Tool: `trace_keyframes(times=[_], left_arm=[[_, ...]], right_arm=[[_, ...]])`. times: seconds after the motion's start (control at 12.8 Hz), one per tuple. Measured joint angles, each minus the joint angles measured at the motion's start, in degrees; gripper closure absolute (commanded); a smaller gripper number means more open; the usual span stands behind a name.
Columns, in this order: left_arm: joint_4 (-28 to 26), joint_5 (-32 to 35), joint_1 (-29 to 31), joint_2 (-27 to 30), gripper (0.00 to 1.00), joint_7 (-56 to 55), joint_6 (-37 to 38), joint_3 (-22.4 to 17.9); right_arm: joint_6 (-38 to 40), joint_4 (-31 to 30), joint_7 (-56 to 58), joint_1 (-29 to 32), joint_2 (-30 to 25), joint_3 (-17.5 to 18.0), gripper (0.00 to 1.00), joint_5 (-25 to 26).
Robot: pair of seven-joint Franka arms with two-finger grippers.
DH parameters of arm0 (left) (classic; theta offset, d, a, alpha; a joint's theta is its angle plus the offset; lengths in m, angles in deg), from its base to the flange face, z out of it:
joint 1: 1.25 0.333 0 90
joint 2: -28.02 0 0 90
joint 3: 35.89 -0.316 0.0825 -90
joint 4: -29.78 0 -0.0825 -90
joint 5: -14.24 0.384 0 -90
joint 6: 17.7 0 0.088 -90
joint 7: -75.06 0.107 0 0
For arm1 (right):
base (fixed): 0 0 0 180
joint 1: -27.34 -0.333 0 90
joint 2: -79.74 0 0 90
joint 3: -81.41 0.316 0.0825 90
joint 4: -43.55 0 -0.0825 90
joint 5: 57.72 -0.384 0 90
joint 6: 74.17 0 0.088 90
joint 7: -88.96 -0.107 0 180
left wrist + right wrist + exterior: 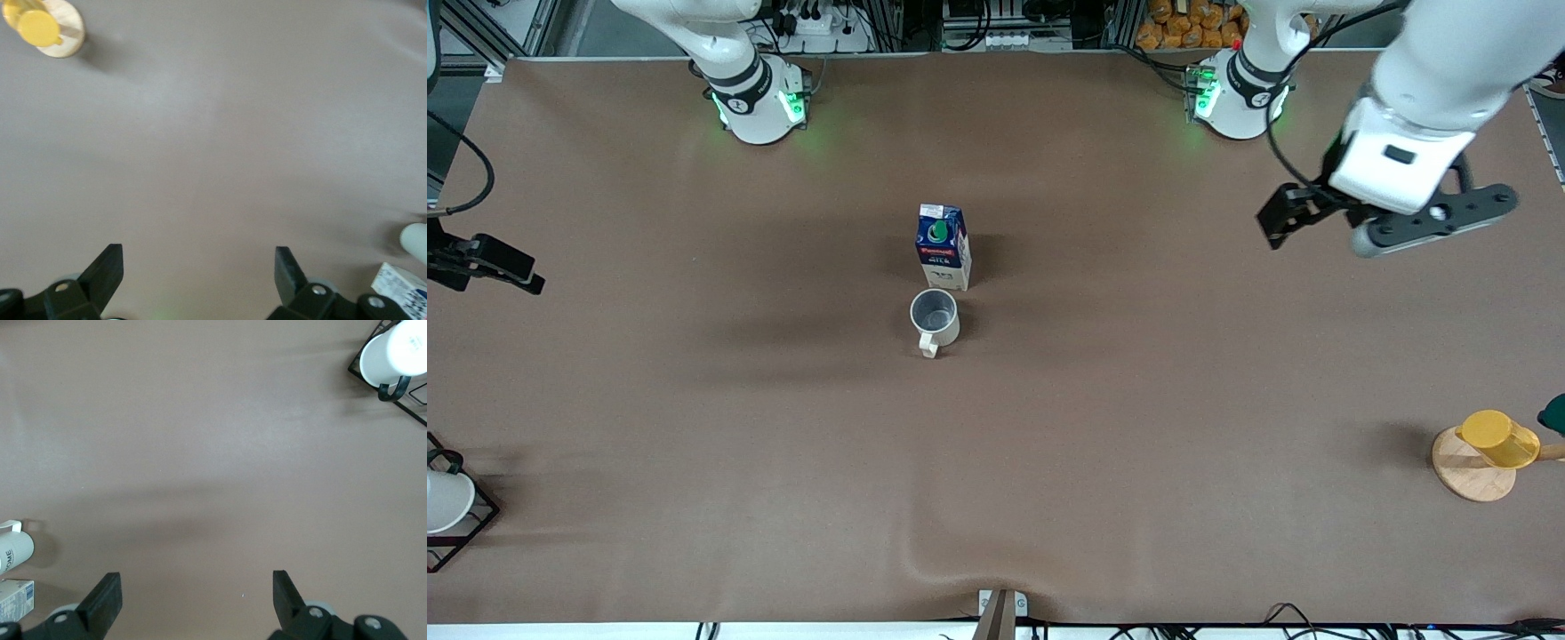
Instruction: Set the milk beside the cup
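Observation:
The milk (943, 246), a dark blue carton with a green cap, stands upright near the table's middle. The cup (935, 320), a cream mug with a grey inside, sits just nearer to the front camera, close beside the carton, its handle pointing toward the camera. My left gripper (1279, 222) hangs open and empty over bare table toward the left arm's end. My right gripper (516, 267) hangs open and empty over the right arm's end. The left wrist view catches the cup (417, 241) and milk (402, 291) at its edge; so does the right wrist view, with cup (13, 550) and milk (15, 600).
A yellow cup (1500, 438) on a round wooden base (1472, 471) stands near the front camera at the left arm's end. A white cup (445, 500) in a black wire frame (467, 524) sits at the right arm's end. The brown table cover has a wrinkle (951, 564) near the front edge.

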Motion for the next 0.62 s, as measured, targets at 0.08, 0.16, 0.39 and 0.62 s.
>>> trace_keyframes(times=[0.08,0.16,0.39,0.62], left_arm=[[-1.10,0.00,0.77,1.02,0.00,0.85,0.00,0.02],[-2.02,-0.09,1.34,1.93,0.00,1.53,0.01,0.09],[-3.79,-2.51,4.98,4.03,0.00,9.00,0.16,0.20],[-4.94,-5.09,7.63,5.07,0.00,17.71,1.10,-2.09]], right_arm=[[-0.22,0.00,0.03,0.00,0.00,0.01,0.00,0.00],[-0.25,0.00,0.05,0.00,0.00,0.03,0.00,0.00],[-0.06,0.00,0.08,0.00,-0.22,0.10,0.00,0.00],[0.32,0.00,0.08,0.00,-0.75,0.12,0.00,0.00]])
